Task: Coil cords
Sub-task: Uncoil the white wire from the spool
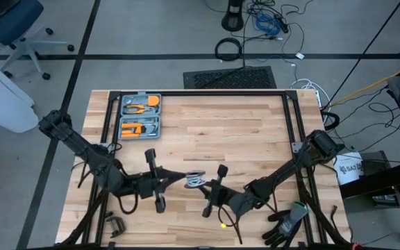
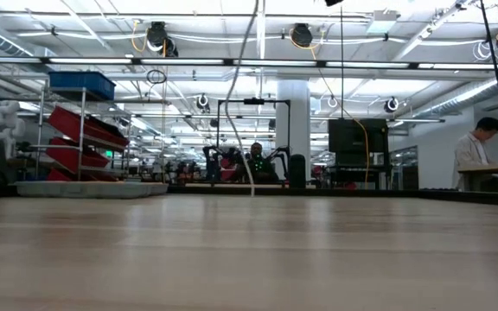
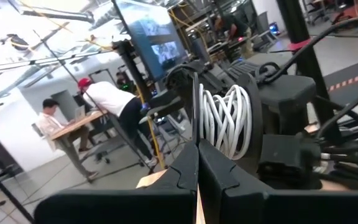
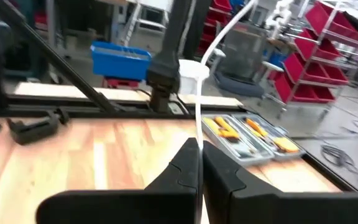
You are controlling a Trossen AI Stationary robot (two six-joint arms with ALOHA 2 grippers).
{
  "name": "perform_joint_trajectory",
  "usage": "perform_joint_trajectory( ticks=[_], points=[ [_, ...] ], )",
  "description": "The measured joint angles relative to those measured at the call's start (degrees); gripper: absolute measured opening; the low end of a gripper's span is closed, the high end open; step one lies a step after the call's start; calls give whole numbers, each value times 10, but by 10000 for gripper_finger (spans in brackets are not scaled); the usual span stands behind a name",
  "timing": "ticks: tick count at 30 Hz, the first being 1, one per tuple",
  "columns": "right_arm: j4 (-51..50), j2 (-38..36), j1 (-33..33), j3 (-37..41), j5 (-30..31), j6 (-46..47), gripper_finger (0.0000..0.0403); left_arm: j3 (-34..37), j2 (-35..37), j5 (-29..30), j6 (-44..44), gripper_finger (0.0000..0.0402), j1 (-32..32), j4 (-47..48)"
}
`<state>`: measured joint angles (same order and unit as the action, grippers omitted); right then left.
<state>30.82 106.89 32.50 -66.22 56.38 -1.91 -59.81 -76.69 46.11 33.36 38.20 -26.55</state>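
A: Was any writing readable?

B: Only partly. A white bucket [image 1: 348, 169] at the right edge of the high view carried dark letters that looked like "SAT", and the rest could not be made out.

A: How did the cord look?

B: The thin white cord [image 3: 224, 119] was wound in crossing loops on a spool with black flanges, held above the table [image 1: 255, 118] near the centre of the high view, between the two grippers. A single strand [image 4: 199, 124] ran up from the right gripper's closed fingers.

A: And the grippers, left to right?

B: The left gripper [image 1: 183, 178], left of centre, had its fingers [image 3: 180, 177] pressed together, pointing at the spool. The right gripper [image 1: 207, 182], just right of it, was clamped on the cord. The grey tool case [image 1: 139, 116] with orange-handled tools lay at the table's upper left.
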Motion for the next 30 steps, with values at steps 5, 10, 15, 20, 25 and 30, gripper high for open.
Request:
perform_joint_trajectory(
  ticks=[5,10,15,20,25,30],
  points=[
    [-11,-4,15,0,25,4,0,0,0,0,2,1,8,4],
    [-34,-19,32,0,28,6,0,0,1,-4,0,1,13,7],
    [-84,-45,54,0,65,27,0,0,14,-34,-38,1,18,53],
    [-100,-71,78,0,84,42,0,0,34,-37,-74,1,17,143],
    [-96,-89,105,0,110,32,0,0,37,-19,-74,1,21,196],
    [-53,-96,133,0,115,-2,0,0,37,48,-73,1,21,236]
  ],
)
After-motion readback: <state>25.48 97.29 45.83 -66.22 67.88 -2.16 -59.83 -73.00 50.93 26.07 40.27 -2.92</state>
